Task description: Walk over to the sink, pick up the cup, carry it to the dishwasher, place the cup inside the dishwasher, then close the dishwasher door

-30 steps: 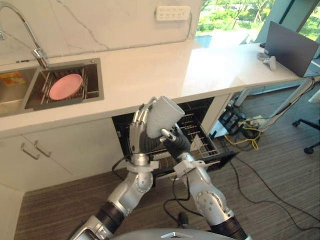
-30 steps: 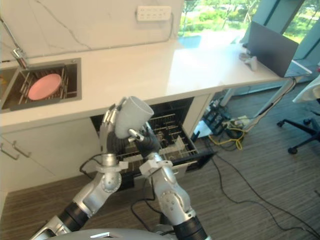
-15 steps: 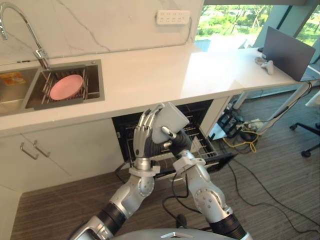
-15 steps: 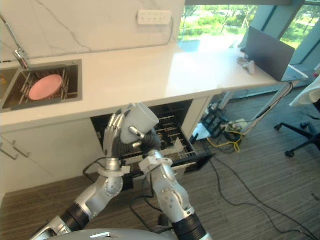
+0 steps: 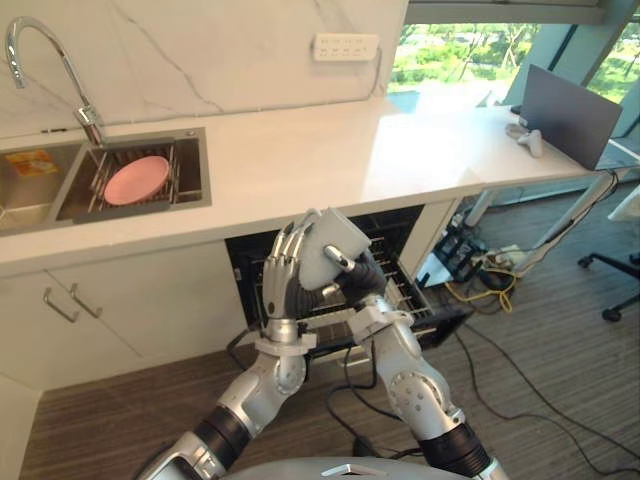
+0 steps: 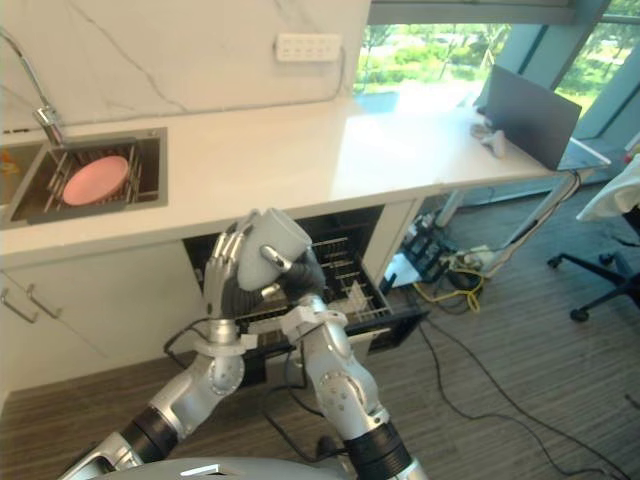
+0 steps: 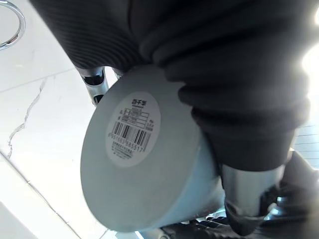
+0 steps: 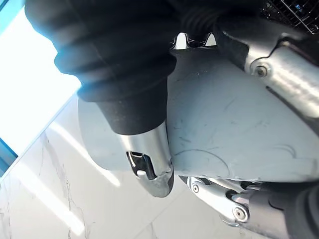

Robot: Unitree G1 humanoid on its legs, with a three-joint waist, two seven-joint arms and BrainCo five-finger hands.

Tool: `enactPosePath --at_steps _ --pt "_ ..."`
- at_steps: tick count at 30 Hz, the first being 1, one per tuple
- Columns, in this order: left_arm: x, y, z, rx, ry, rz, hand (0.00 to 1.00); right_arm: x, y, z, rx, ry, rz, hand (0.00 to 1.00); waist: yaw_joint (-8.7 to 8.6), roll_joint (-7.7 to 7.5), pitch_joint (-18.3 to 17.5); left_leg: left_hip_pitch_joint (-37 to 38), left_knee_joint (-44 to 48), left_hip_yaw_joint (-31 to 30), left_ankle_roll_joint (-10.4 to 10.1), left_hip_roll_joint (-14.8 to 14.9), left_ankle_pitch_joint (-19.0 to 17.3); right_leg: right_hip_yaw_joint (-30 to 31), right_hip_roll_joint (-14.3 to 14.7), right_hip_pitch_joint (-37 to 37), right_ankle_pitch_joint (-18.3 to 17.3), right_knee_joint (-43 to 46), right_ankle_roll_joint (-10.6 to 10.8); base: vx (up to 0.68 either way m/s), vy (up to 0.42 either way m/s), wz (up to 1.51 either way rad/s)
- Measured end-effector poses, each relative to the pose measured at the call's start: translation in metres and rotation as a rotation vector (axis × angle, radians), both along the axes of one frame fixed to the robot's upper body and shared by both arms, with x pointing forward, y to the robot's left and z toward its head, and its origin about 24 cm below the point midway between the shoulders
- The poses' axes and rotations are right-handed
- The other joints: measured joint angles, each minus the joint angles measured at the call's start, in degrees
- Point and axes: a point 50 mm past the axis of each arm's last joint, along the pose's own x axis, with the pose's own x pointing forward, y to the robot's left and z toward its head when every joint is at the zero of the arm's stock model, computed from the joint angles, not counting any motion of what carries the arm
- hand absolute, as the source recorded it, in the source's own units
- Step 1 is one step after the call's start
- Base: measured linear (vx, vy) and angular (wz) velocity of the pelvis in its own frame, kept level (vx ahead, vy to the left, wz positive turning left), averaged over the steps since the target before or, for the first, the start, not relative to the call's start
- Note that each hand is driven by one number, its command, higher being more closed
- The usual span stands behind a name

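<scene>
Gripping the grey cup from both sides, the two hands hold it up together in the air. The left hand has its fingers curled round one side of the cup, whose labelled base faces that wrist. The right hand closes on the opposite side, with its thumb pressed against the cup's wall. The cup sits tilted between them, touching nothing else. Just beyond and below the hands is the open dishwasher, its wire rack showing above the lowered door. The white counter runs across on the far side of the hands. Well off past the left hand, the sink holds a pink plate.
</scene>
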Motion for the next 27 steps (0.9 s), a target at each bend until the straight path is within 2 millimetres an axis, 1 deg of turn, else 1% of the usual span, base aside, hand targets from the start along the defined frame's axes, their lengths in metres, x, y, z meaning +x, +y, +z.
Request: enactPosePath --at_steps 3,8,10,12,19,20,21,23,27 --pt "-0.001 0.001 0.001 -0.008 -0.016 -0.002 1.00 0.001 0.001 0.001 0.033 0.002 0.013 1.00 0.07 -0.01 0.0 -0.1 -0.1 0.0 0.0 0.0 0.2 -0.1 0.0 0.1 0.3 -0.4 0.0 0.00 0.000 0.00" --pt "-0.002 0.000 0.006 -0.014 -0.067 -0.016 1.00 0.001 0.000 0.001 0.207 0.057 0.038 1.00 0.42 0.05 -0.1 -0.2 -1.0 -1.1 0.1 0.0 1.0 -1.2 0.1 0.6 0.5 -0.8 0.0 -0.01 -0.013 0.10" --pt "-0.003 0.002 0.009 -0.020 -0.100 -0.017 1.00 0.000 0.003 0.004 0.311 0.063 0.063 1.00 1.05 0.05 -0.2 -0.2 -1.1 -1.7 0.1 0.0 1.2 -1.6 0.1 0.9 0.5 -0.8 0.0 -0.02 -0.015 0.11" --pt "-0.004 0.007 0.011 -0.017 -0.126 -0.020 1.00 0.000 0.008 0.006 0.374 0.066 0.083 1.00 1.50 -0.04 -0.7 -0.2 -1.4 -1.9 0.1 0.0 1.4 -1.8 0.1 0.9 0.5 -0.8 0.0 -0.04 -0.017 0.04" --pt "-0.009 0.017 0.009 0.021 -0.151 -0.017 1.00 -0.004 0.014 0.004 0.422 0.075 0.115 1.00 1.82 -0.20 -1.4 -0.3 -2.1 -3.3 -0.1 -0.1 1.8 -2.7 0.1 0.9 0.1 -0.9 -0.6 -0.02 -0.008 0.05" --pt "-0.010 0.018 0.008 0.023 -0.155 -0.016 0.00 -0.005 0.014 0.004 0.416 0.069 0.122 1.00 1.91 -0.19 -1.4 -0.4 -2.1 -3.4 -0.1 -0.1 1.8 -2.7 0.1 0.8 0.1 -0.9 -0.6 0.00 0.000 0.00" --pt "-0.011 0.018 0.008 0.023 -0.152 -0.018 0.00 -0.005 0.014 0.004 0.415 0.064 0.122 1.00 1.92 -0.17 -1.4 -0.4 -2.1 -3.5 -0.1 -0.1 1.8 -2.7 0.1 0.9 0.1 -0.9 -0.6 0.00 0.000 0.00" --pt "-0.019 0.023 -0.002 0.031 -0.119 -0.017 0.00 0.000 0.012 0.011 0.457 0.023 0.107 1.00 1.60 -0.08 -1.5 -0.5 -2.1 -3.6 -0.1 -0.1 1.8 -2.7 0.1 0.8 0.1 -0.9 -0.6 0.00 0.000 0.00" --pt "-0.020 0.023 -0.002 0.020 -0.118 -0.022 0.00 0.001 0.011 0.014 0.461 0.005 0.097 1.00 2.28 -0.04 -1.5 -0.7 -2.1 -4.1 0.0 -0.1 1.9 -3.0 0.1 0.8 0.2 -0.9 -0.5 0.00 -0.003 0.03"
